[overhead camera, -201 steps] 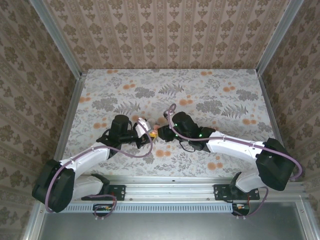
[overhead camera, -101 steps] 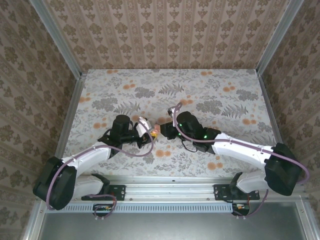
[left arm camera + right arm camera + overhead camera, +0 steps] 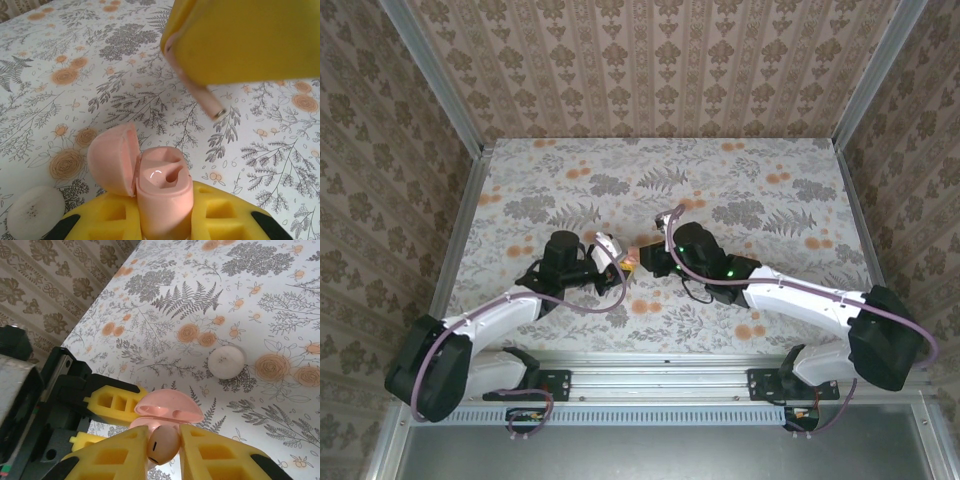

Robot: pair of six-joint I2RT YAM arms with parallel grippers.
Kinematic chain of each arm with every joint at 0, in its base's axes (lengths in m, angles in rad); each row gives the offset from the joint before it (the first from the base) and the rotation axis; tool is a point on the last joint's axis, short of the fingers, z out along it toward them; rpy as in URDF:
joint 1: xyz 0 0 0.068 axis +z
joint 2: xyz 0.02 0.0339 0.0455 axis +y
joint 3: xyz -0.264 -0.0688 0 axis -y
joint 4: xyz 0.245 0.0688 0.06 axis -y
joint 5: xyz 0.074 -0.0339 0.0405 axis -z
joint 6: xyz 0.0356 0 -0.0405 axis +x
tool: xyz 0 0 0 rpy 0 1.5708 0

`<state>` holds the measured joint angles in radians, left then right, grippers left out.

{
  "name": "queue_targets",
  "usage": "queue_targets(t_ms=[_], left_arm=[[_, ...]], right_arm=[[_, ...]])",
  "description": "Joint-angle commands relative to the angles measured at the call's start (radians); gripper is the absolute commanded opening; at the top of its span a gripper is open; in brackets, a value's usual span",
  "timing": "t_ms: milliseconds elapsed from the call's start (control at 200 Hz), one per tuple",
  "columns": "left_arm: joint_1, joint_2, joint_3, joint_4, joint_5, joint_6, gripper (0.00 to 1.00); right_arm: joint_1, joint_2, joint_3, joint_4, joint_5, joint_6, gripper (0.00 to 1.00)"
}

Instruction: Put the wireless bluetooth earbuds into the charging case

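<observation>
Open charging case [image 3: 161, 186] sits clamped in left tool [image 3: 161, 214], base hidden between pads [image 3: 114, 218], right tool [image 3: 164, 449] pinches earbud [image 3: 161, 442], half covered

Whitish disc [image 3: 226, 361] on floral table [image 3: 740, 180]

We have the left arm [image 3: 490, 320] and the right arm [image 3: 800, 298] both stretched low and forward, elbows out, wrists turned inward. The grippers face each other mid-scene, nearly tip to tip. The left gripper [image 3: 619, 259] is clamped on the open charging case [image 3: 162, 192]. The right gripper [image 3: 643, 258], just to its right, pinches an earbud [image 3: 163, 444] between its fingers.
</observation>
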<state>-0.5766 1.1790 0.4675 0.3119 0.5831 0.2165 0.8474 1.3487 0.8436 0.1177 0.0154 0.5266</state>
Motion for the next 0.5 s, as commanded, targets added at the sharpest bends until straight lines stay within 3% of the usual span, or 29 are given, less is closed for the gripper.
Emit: queue_targets(t_ms=[0,495], left_arm=[[-0.007,-0.024,-0.018,0.041,-0.013,-0.031,0.09],[-0.011,-0.036,-0.014,0.06,-0.039,-0.062,0.09]], right_arm=[[0.005,0.021,0.006,0.049,-0.01,-0.001,0.22],[0.01,0.036,0.011,0.078,0.016,0.021,0.22]])
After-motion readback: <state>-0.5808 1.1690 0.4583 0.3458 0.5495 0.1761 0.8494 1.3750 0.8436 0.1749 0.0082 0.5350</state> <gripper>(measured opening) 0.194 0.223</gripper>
